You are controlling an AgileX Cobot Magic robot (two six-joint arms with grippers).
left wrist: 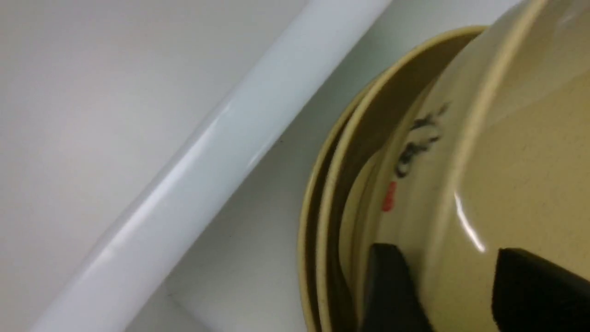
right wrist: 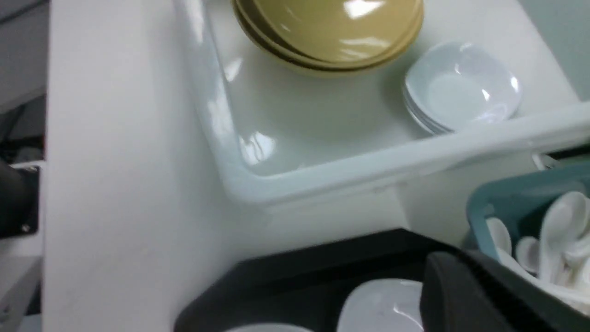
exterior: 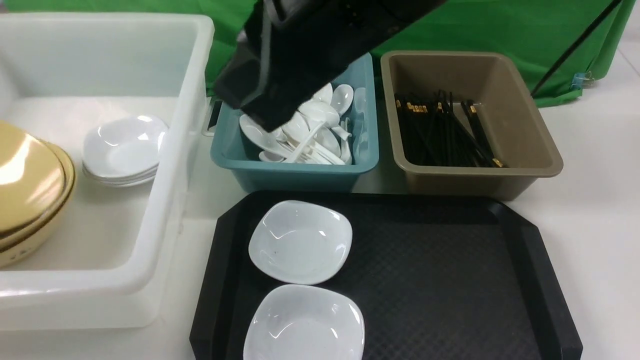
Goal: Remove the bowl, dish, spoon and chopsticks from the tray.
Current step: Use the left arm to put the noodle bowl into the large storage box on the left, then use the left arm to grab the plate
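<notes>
The mustard-yellow bowl (left wrist: 507,161) tops a stack of like bowls (exterior: 30,170) inside the white bin. My left gripper (left wrist: 449,258) is open, one finger on each side of the bowl's rim with a wide gap; it is out of the front view. The black tray (exterior: 450,275) carries two white squarish dishes (exterior: 300,242) (exterior: 305,325). White spoons (exterior: 320,135) lie heaped in the teal bin, black chopsticks (exterior: 440,130) in the brown bin. My right gripper (right wrist: 442,286) is shut and shows nothing in it, above the left part of the teal bin.
The white bin (exterior: 165,200) stands left of the tray and also holds a stack of white dishes (exterior: 125,147). The teal bin (exterior: 295,172) and brown bin (exterior: 475,175) stand side by side just behind the tray. My right arm (exterior: 300,50) reaches across above the teal bin.
</notes>
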